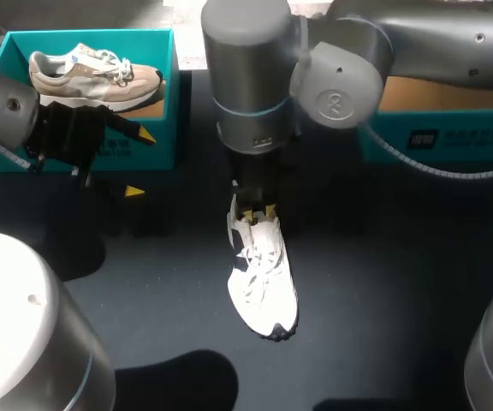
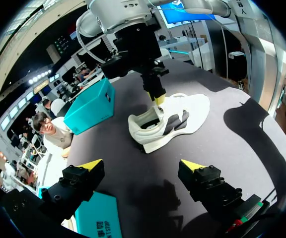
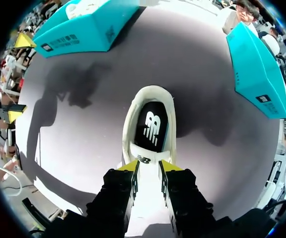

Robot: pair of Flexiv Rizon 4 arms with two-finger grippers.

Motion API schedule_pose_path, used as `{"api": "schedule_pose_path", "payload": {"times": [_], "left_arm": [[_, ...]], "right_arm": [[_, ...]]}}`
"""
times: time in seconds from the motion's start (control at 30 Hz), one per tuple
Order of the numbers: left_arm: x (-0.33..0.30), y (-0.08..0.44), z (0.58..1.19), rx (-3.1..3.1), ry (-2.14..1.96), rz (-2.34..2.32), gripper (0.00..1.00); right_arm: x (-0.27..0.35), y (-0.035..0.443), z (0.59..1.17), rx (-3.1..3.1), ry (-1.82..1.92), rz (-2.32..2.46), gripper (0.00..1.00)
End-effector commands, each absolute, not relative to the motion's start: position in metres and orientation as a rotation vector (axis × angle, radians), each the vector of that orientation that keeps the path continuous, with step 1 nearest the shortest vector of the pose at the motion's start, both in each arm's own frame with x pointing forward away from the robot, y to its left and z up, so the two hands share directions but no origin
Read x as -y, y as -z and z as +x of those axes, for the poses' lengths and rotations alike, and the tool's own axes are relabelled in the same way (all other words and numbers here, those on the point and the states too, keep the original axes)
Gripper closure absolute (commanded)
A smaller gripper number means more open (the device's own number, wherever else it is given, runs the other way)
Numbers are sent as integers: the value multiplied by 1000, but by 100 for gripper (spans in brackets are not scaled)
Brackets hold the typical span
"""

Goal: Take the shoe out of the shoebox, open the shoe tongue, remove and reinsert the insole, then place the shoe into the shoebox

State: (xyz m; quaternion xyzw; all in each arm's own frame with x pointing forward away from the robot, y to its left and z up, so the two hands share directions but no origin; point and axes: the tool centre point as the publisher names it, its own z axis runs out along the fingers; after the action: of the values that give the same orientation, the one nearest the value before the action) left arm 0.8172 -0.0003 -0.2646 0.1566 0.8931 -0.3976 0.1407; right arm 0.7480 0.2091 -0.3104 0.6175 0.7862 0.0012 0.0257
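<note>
White shoe [image 1: 264,282] lies on the dark table [image 1: 383,282], toe toward the robot, heel toward the far side, out of its box and between the two teal shoeboxes. The right gripper [image 3: 149,166] stands over the shoe's mouth, its yellow-tipped fingers drawn close and pinching the white tongue [image 3: 148,196] from both sides. Ahead of the tips, the black insole [image 3: 150,126] shows inside the heel. The left gripper [image 2: 142,166] hangs spread wide and holds nothing, well apart from the shoe, just in front of the left shoebox [image 1: 84,34], where a beige shoe [image 1: 97,75] rests. The right shoebox [image 1: 439,141] sits behind the right arm.
</note>
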Motion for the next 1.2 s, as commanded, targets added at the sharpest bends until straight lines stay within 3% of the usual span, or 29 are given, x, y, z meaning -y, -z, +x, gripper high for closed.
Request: {"api": "schedule_pose_path", "payload": {"times": [0.03,0.3,0.43,0.47,0.5,0.97,1.2], "left_arm": [[0,264,816,-2581,1144,453,0],[0,264,816,-2581,1144,453,0],[0,264,816,-2581,1144,453,0],[0,264,816,-2581,1144,453,0],[0,264,816,-2581,1144,453,0],[0,264,816,-2581,1144,453,0],[0,264,816,-2581,1144,453,0]], "right_arm": [[-209,328,754,-2458,-34,1928,76],[-203,309,755,-2488,-91,1813,71],[-215,288,755,-2751,-97,1165,65],[-220,283,754,-2854,-137,1083,47],[-220,283,754,-2854,-137,1083,0],[-220,283,754,-2854,-137,1083,0],[-200,278,820,-2863,-19,461,0]]}}
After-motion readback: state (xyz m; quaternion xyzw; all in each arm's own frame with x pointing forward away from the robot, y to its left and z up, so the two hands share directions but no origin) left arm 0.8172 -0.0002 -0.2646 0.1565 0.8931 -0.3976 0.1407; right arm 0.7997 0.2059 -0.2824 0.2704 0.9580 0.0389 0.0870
